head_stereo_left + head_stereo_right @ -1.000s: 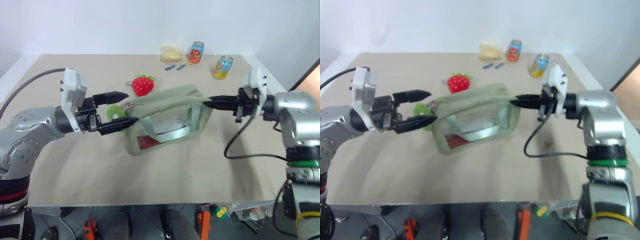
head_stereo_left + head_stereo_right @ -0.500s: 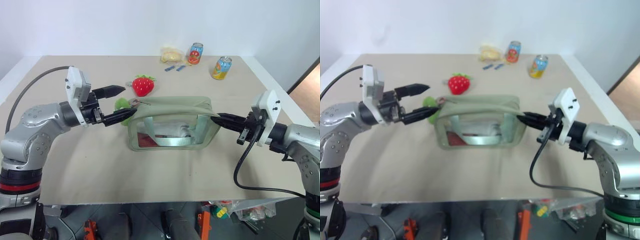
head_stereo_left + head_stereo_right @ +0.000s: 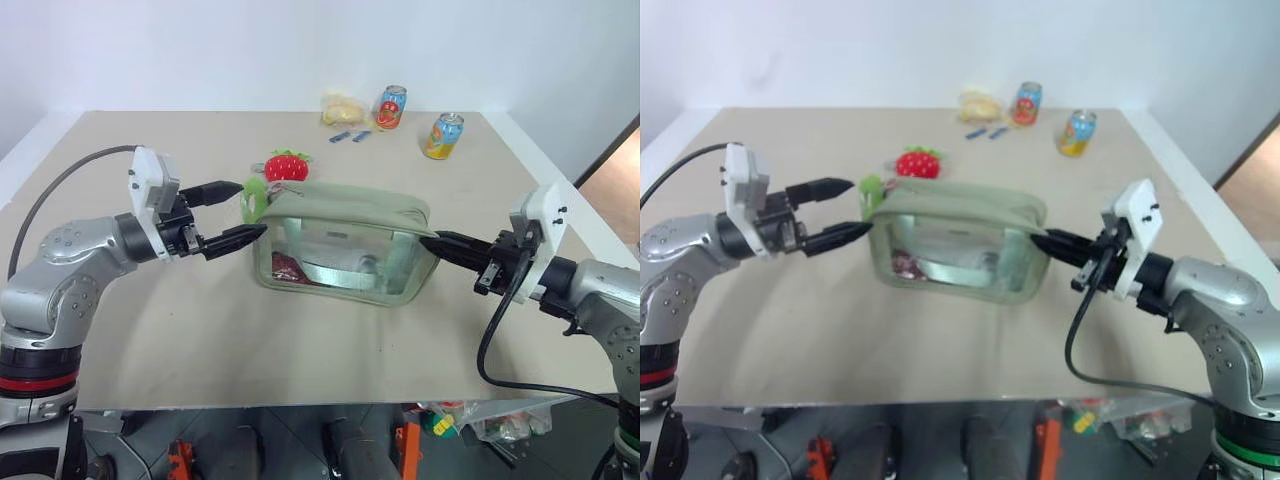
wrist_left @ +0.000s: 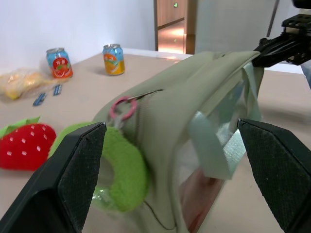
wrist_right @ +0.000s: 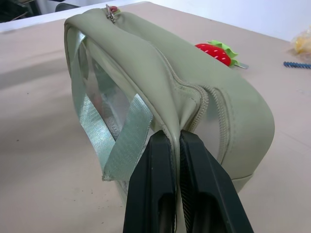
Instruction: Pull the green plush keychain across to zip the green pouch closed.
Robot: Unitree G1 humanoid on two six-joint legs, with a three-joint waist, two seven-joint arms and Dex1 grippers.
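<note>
Two grippers | left gripper [image 3: 232, 214] wide, backed off green plush keychain [image 3: 251, 197] | right gripper [image 5: 175, 145] still pinching green pouch [image 3: 345, 243]

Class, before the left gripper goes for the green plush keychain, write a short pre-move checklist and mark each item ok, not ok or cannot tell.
1. Right gripper shut on the end of the green pouch: ok.
2. Left gripper open: ok.
3. Green plush keychain between the left fingers in the left wrist view: ok.
4. Keychain already gripped: not ok.
5. Strawberry plush off the zip line: ok.
6. Zip fully closed: cannot tell.
</note>
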